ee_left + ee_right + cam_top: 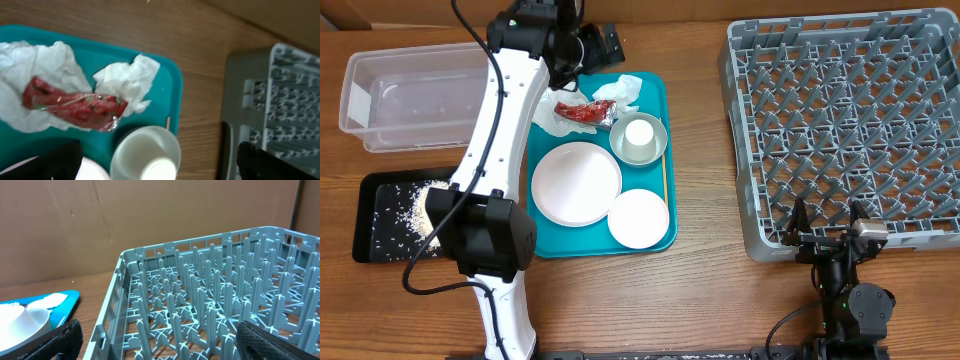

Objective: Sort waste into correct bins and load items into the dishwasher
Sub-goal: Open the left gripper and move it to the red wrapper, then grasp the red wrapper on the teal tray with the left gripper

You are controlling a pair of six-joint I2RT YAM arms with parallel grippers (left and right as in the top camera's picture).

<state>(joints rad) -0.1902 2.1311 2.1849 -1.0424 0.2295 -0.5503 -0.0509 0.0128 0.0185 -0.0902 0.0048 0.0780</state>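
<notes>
Left pincer spread, red wrapper on napkins

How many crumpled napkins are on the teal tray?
2. One napkin lies under the red wrapper; the other napkin sits beside it, toward the teal tray's corner. The left arm may hide more.

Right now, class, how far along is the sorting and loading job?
Done: white crumbs lie in the black tray. In hand: nothing; the left claw hangs open above the red wrapper and napkins. Left: those, plus the plate, small dish, bowl, cup and stick; the dish rack holds nothing.
</notes>
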